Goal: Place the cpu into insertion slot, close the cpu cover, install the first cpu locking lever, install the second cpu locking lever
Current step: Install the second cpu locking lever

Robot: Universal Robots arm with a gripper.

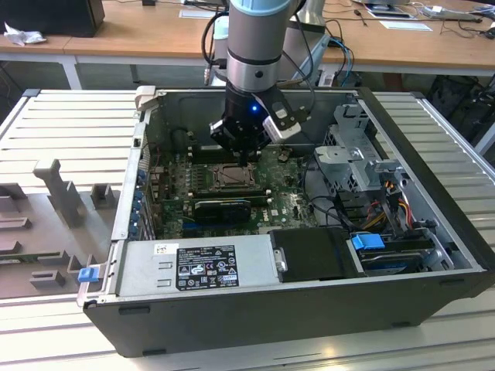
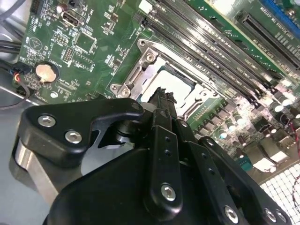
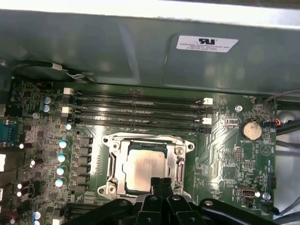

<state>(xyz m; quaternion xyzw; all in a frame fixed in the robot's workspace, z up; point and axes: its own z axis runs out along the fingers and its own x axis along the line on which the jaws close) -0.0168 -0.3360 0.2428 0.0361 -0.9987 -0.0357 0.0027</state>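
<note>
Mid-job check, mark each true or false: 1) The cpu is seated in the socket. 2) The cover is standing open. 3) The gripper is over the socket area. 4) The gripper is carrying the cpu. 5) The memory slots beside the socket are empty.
1) True. The cpu lies in the insertion slot.
2) False. The cpu cover lies flat around the chip, its window framing it.
3) True. The gripper sits at the socket's edge in both wrist views, fingers together.
4) False. The fingers hold nothing; the cpu rests in the slot.
5) True. The memory slots hold no modules.
</note>
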